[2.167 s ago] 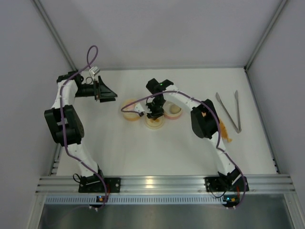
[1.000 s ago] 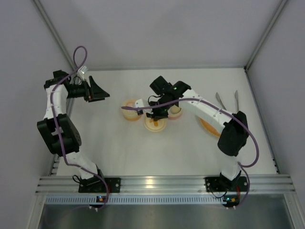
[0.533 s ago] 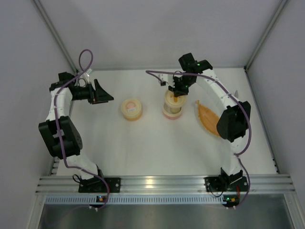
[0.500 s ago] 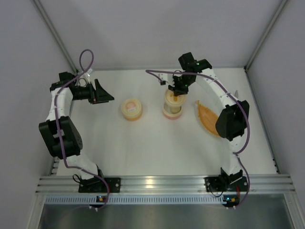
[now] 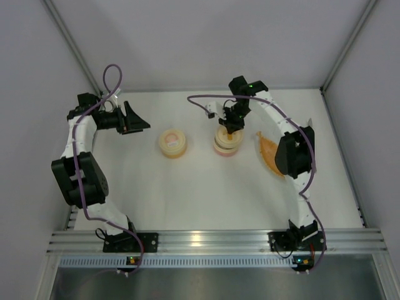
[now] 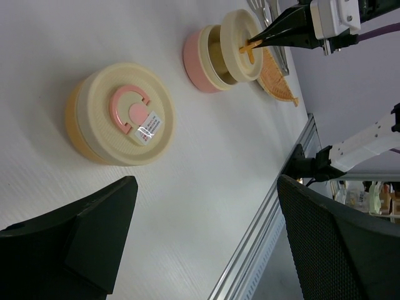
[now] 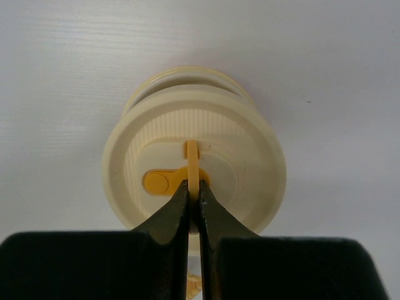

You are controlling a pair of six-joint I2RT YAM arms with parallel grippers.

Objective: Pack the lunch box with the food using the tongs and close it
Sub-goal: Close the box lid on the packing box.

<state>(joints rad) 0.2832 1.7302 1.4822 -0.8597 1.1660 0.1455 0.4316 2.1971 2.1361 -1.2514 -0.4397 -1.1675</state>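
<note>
Orange boat-shaped tray (image 5: 265, 150) on white table (image 5: 187, 194)

— Where's the lunch box?
— Mid-table: a pink container (image 5: 225, 150) with a cream lid (image 7: 237, 162) perched above it, yellow tab (image 7: 192, 156) upright. An orange container (image 5: 172, 142), lidded, stands well apart
— Tongs (image 6: 259, 6)?
— Grey tips beyond the pink one

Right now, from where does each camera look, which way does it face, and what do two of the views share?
Top external: above and behind the bases, facing down on the table; both whole arms show, left gripper open, right gripper shut.
Left wrist: on the left arm, facing across the table towards the right arm; its own dark fingers fill the bottom corners.
Right wrist: facing down on the cream lid; the right gripper pinches its yellow handle.
Shared: both wrist views show that lid.
</note>
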